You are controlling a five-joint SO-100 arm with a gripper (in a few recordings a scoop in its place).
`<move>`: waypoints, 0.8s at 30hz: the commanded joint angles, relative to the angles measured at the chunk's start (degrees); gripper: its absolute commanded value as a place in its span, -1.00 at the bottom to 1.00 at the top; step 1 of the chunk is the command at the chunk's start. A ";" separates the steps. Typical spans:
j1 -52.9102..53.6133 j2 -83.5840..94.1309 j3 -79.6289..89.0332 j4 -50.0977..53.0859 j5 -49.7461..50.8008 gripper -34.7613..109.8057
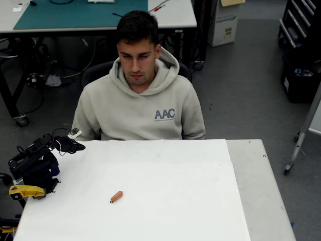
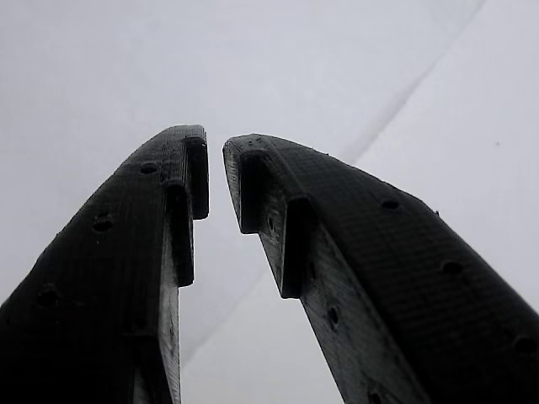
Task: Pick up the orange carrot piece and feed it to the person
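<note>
Near the counter's point(image 1: 200, 165) front edge, left of middle in the overhead view, lies the carrot point(image 1: 117, 196) — alone on the white sheet, slanted. The tool point(image 2: 216, 181) is empty, its fingers nearly together with a narrow gap between the tips; in the overhead view the arm point(image 1: 37, 163) sits folded at the left edge, well apart from the carrot. To grasp well, I'd widen the fingers first, come down across the stub's short width, then close gently — it may roll. The person point(image 1: 143, 100) sits behind the far edge; the hoodie reads "AAC".
</note>
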 commanded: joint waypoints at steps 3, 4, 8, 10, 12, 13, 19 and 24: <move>0.97 0.88 -1.76 -0.35 -7.03 -0.54; 1.14 0.88 -1.76 -0.35 -7.91 -0.54; 1.32 0.79 -2.11 -0.35 -7.91 -0.54; 1.32 -0.53 -4.04 -0.35 -7.29 -0.54; 1.32 -3.87 -7.82 -0.35 -6.06 -0.54; 1.32 -6.15 -10.20 -0.35 -5.45 -0.54; 1.32 -21.45 -24.35 -0.26 -2.02 -0.54; 2.11 -32.52 -33.49 0.00 0.00 -0.54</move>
